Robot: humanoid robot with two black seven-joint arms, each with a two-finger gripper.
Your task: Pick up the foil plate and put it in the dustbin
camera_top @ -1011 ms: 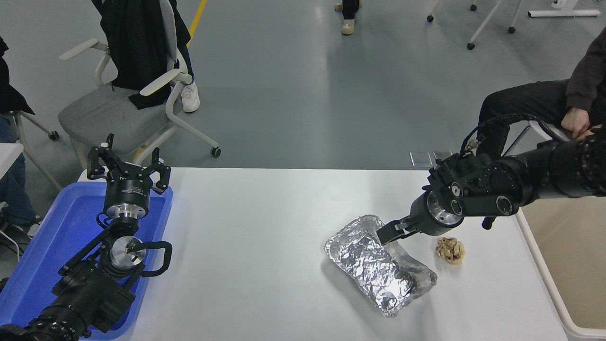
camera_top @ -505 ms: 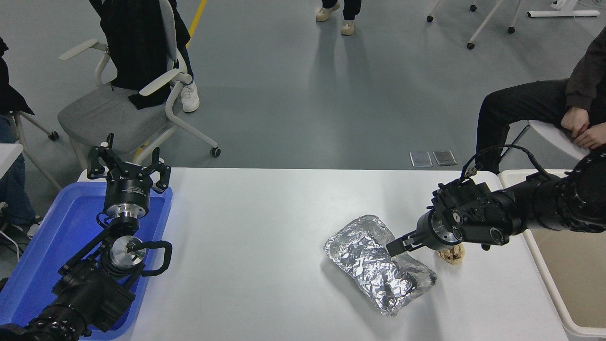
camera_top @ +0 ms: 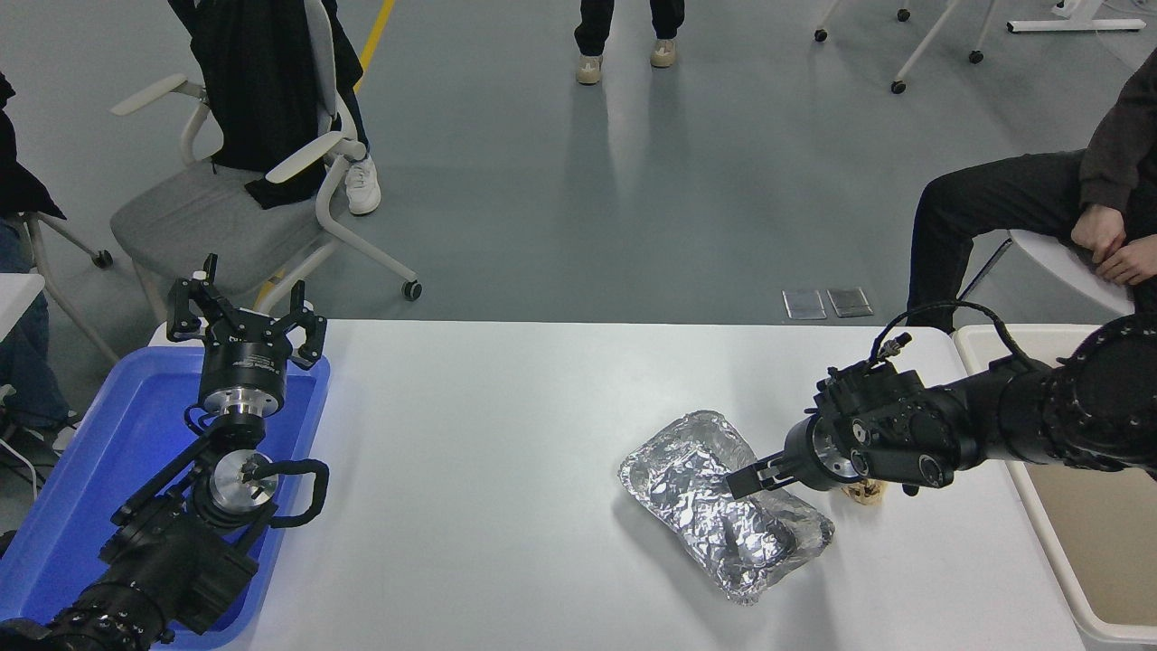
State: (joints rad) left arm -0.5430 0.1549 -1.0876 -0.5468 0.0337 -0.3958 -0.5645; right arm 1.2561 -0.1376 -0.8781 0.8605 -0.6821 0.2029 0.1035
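The foil plate [camera_top: 723, 506] is a crinkled silver tray lying flat on the white table [camera_top: 488, 452], right of the middle. My right gripper [camera_top: 747, 479] reaches in from the right and sits low at the plate's right rim, its tip over the foil; I cannot see how it stands. The dustbin [camera_top: 1048, 542] is a cream tub at the table's right edge, partly behind my right arm. My left gripper [camera_top: 246, 312] is parked open and empty over the far end of a blue tray.
A small crumpled tan paper ball [camera_top: 866, 493] lies just right of the plate, mostly hidden under my right wrist. The blue tray [camera_top: 72, 506] is at the table's left. A person sits at the far right; a chair and another person stand behind the table.
My right gripper has come down and moved toward me along the plate's right rim, and the arm now covers most of the paper ball. The plate has not moved.
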